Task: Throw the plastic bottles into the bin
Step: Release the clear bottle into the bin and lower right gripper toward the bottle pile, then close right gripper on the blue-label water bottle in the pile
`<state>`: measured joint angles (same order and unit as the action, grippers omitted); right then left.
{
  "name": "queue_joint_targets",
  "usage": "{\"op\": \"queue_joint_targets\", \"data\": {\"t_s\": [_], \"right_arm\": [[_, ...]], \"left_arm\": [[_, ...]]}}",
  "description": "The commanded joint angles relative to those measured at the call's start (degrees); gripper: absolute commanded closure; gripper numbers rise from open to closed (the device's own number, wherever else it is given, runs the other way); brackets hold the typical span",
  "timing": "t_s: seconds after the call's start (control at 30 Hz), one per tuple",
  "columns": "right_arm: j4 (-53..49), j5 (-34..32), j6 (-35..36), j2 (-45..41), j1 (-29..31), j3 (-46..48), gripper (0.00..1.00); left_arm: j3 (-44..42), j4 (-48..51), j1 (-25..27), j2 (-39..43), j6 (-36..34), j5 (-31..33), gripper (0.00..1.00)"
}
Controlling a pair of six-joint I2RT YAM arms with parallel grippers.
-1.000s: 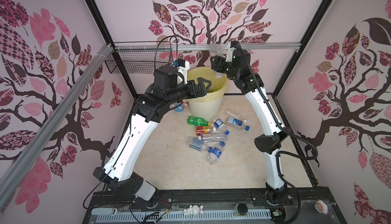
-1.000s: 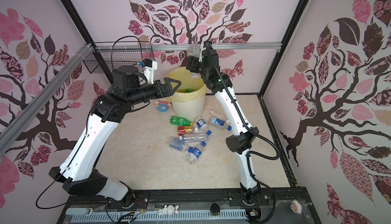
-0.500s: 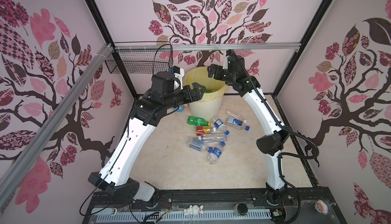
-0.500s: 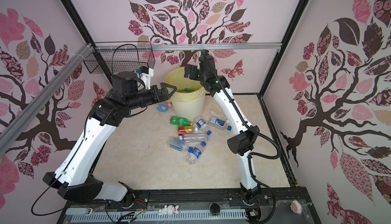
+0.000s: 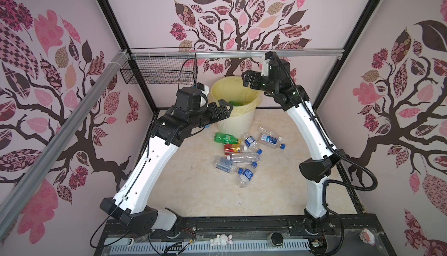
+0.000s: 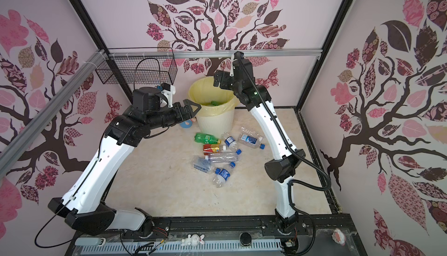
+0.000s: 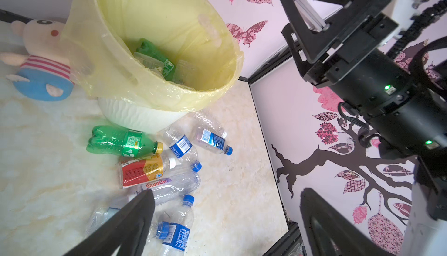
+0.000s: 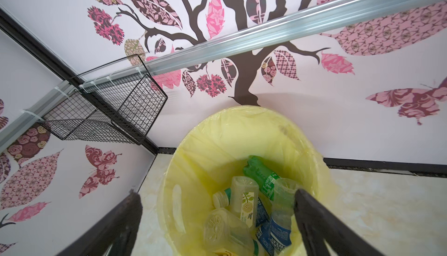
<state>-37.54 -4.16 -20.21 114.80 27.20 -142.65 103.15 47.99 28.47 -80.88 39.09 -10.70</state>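
Note:
The bin, cream-white with a yellow bag, stands at the back; in the right wrist view the bin holds several plastic bottles, one of them green. More plastic bottles lie on the floor in front of it: a green one, a red-labelled one and clear ones. My left gripper hangs open and empty at the bin's left front rim. Above the right rim, my right gripper is open and empty.
A plush doll lies left of the bin. A black wire basket hangs from the rail at the back left. The walls close in behind and beside the bin. A small white rabbit figure sits on the front ledge.
The right gripper has come down from higher up toward the bin's rim. The left gripper has sunk a little and drawn back from over the bin's mouth.

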Motion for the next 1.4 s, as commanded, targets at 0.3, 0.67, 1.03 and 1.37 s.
{"op": "queue_joint_targets", "data": {"t_s": [0.3, 0.67, 1.03, 1.37], "right_arm": [[0.1, -5.5, 1.6, -20.2, -1.2, 28.0, 0.00], [-4.6, -4.1, -4.4, -33.7, -1.3, 56.0, 0.00], [0.8, 3.7, -17.4, -37.6, 6.7, 78.0, 0.00], [5.7, 8.7, -27.9, -37.5, 10.6, 88.4, 0.00]], "left_arm": [[-6.6, -6.8, 2.4, 0.0, 2.9, -2.7, 0.03], [-16.7, -11.9, 3.7, 2.2, 5.5, -4.5, 0.03], [-24.2, -13.8, 3.9, 5.7, 8.1, -5.2, 0.03], [-28.6, -13.5, 3.9, 8.5, 9.3, -5.5, 0.03]]}}
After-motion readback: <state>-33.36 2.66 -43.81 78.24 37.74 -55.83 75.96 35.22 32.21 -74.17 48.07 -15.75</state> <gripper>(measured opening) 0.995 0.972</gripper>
